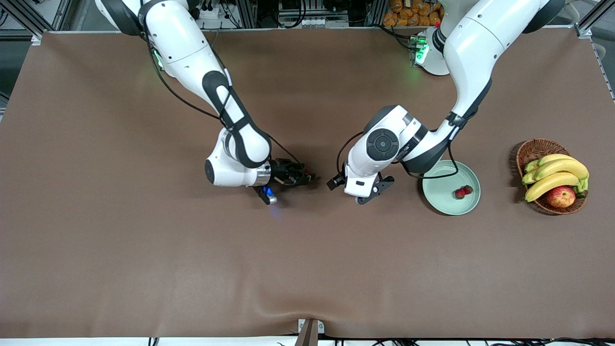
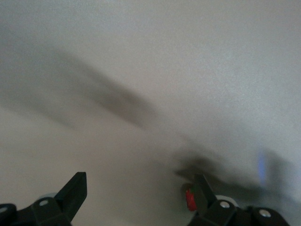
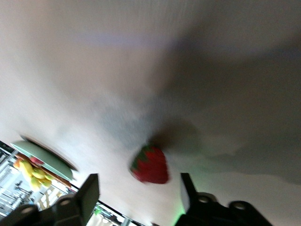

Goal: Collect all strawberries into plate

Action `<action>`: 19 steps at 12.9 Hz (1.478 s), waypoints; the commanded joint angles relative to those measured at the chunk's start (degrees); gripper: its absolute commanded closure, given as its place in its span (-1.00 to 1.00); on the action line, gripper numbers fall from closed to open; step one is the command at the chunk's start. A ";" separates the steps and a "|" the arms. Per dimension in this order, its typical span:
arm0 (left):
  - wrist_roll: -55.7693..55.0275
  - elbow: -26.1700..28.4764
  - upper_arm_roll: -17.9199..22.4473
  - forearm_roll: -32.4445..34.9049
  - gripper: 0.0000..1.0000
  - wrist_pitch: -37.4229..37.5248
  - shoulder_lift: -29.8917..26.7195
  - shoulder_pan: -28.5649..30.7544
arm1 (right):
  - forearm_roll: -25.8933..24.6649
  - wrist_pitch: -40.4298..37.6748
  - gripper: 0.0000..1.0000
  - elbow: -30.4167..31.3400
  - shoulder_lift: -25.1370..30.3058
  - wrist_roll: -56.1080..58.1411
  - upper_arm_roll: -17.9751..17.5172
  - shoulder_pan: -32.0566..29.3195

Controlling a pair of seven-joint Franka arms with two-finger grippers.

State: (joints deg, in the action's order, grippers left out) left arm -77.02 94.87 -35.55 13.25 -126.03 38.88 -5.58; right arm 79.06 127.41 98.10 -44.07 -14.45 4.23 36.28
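Strawberries: two lie together (image 1: 463, 191) in the plate; a third strawberry (image 3: 150, 164) lies on the tabletop just ahead of the right pincer's parted fingers, untouched.
Plate (image 1: 442, 202): pale green, toward the left arm's end of the tabletop, beside a wicker basket (image 1: 533, 150) of bananas (image 1: 557, 174) and an apple (image 1: 560, 196).
Right pincer (image 1: 307, 178): low at mid-tabletop (image 1: 144, 269), fingers apart, gripping nothing.
Left pincer (image 1: 372, 192): open and empty, beside the plate, between it and the right pincer.
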 commanded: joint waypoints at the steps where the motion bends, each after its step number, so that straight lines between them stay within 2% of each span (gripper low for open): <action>1: -2.42 -1.09 0.40 0.82 -1.00 -0.27 1.19 -1.27 | 1.36 -3.54 -1.00 0.95 1.18 -0.58 0.08 -3.22; 2: -2.60 -1.35 0.40 0.73 -1.00 -0.80 1.98 -2.58 | 0.41 -5.48 -1.00 1.21 1.71 -0.40 0.77 -4.89; 3: -2.87 -1.44 0.75 0.64 -1.00 -2.71 2.59 -4.16 | -2.65 -6.98 -1.00 1.48 2.06 -0.49 2.70 -6.82; 5: -3.75 -1.53 2.93 0.73 -1.00 -7.55 3.47 -8.38 | -11.42 -13.11 -1.00 1.13 2.76 -0.58 7.26 -10.43; 7: -3.66 -1.53 8.89 0.73 -1.00 -10.45 3.74 -15.57 | -20.22 -20.49 -1.00 -0.62 3.64 -0.05 12.71 -13.94; 9: -2.96 -1.53 14.79 0.64 -1.00 -12.13 3.74 -21.99 | -28.39 -26.31 -1.00 -3.08 4.78 0.12 14.31 -17.80; 11: -2.43 -1.71 15.69 0.73 -0.93 -14.33 4.53 -23.16 | -38.31 -27.74 -1.00 -4.49 8.28 0.30 14.23 -21.06; 13: -1.03 -1.71 15.69 1.25 -0.56 -15.65 5.23 -24.39 | -49.47 -29.04 -1.00 -6.51 12.15 0.82 13.53 -23.87; 15: -0.06 -1.71 15.69 3.27 -0.28 -16.53 6.46 -24.74 | -58.98 -33.08 -1.00 -10.45 15.32 5.81 11.60 -27.39; 17: -0.06 -2.40 15.69 5.38 -0.22 -16.53 7.25 -24.92 | -65.75 -35.64 -1.00 -13.10 18.74 8.90 9.06 -31.08; 19: -0.14 -4.34 15.69 5.39 -0.21 -16.53 8.22 -25.80 | -72.00 -37.66 -1.00 -13.46 22.87 10.23 5.02 -35.03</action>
State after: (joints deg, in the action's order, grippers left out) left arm -77.57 93.30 -20.36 17.42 -142.67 45.38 -30.05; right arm 12.07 91.72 84.85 -24.79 -5.71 14.07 5.42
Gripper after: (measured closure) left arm 0.388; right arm 0.000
